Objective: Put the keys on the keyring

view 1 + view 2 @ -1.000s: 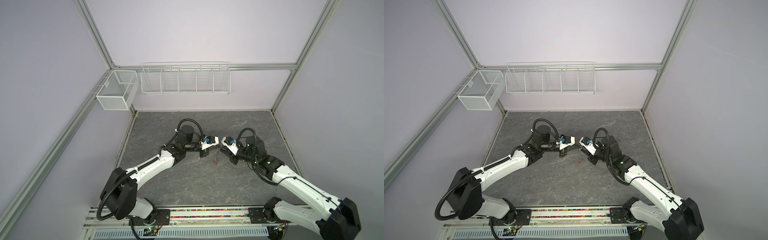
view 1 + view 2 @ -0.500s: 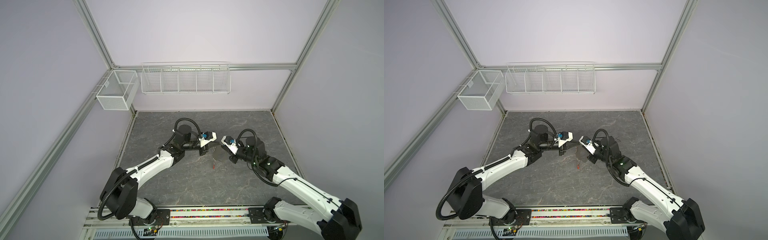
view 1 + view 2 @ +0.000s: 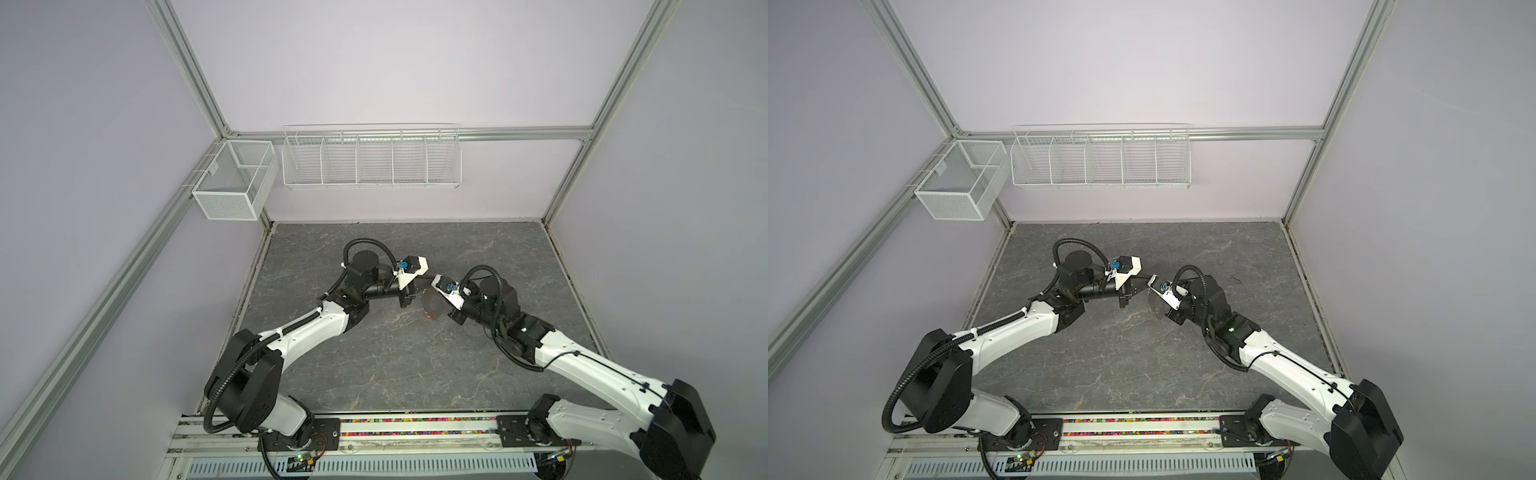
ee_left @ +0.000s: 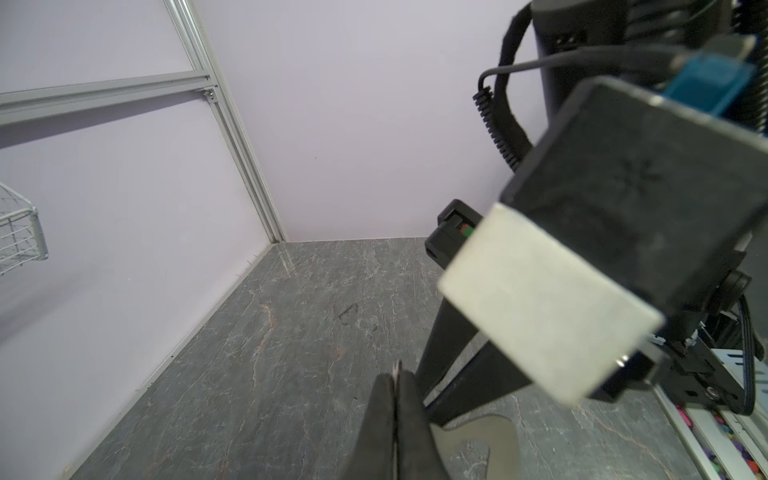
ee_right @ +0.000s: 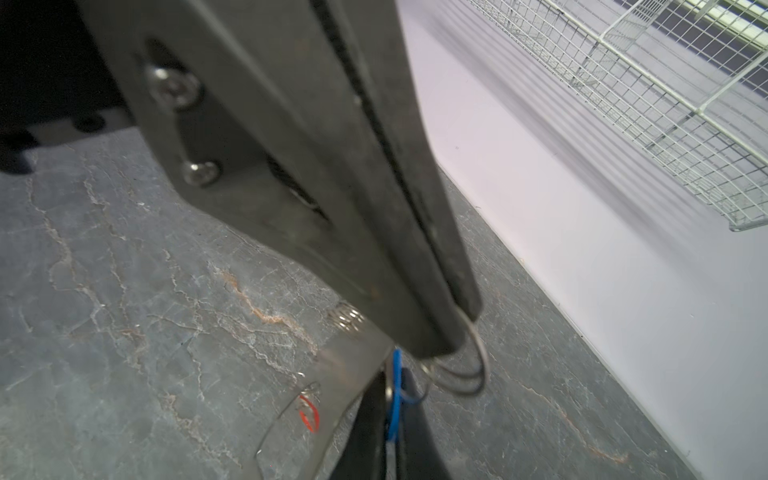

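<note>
- The right gripper is clenched on the blue key, whose tag stands edge-on between its fingers.
- Just past its tips, the left gripper is clenched too. It pinches wire rings that loop out from its tip, close beside the blue key. Whether rings and key touch cannot be told.
- The keyring is a blurred grey plate beside both tips, under the left gripper. The red key sits at its edge, in neither gripper.
- The left wrist view adds the left gripper with only a metal sliver between its pressed fingers. It also shows the right gripper meeting it tip to tip and the keyring as a crescent beneath both. Both keys are hidden there.
- In both top views the keyring is a pale shape under the meeting tips, with the red key at its near end. Whether it rests on the table cannot be told.
- Well beyond both grippers, a wire basket hangs on the back wall.
</note>
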Robot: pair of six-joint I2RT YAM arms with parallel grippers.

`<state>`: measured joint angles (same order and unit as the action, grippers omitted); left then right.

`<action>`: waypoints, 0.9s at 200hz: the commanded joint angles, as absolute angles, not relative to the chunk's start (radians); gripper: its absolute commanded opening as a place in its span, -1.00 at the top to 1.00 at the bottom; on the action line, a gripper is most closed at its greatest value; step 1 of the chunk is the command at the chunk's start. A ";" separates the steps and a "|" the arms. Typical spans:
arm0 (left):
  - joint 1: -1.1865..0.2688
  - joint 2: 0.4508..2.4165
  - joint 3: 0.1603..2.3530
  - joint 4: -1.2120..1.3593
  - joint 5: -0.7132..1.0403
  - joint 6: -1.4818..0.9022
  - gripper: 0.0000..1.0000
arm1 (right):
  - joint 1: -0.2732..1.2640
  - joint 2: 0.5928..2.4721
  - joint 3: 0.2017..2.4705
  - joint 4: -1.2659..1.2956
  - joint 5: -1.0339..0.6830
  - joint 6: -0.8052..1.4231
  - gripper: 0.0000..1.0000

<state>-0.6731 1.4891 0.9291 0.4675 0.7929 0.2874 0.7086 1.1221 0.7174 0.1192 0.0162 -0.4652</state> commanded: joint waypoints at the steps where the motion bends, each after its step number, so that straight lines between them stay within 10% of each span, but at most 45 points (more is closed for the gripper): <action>1: -0.665 1.486 0.941 0.579 0.803 0.252 1.00 | 0.717 1.103 0.682 0.118 0.045 -0.505 0.71; 59: -0.639 1.490 0.936 0.593 0.877 0.241 1.00 | 0.654 0.939 0.647 0.015 -0.130 -0.529 0.36; 180: -0.629 1.512 0.931 0.634 1.058 0.213 1.00 | 0.561 0.989 0.824 -0.047 -0.419 -0.437 0.45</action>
<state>-0.6346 1.4956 0.9291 0.5949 1.0142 0.2394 0.5644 0.9825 0.8040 -0.0338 -0.3656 -0.4633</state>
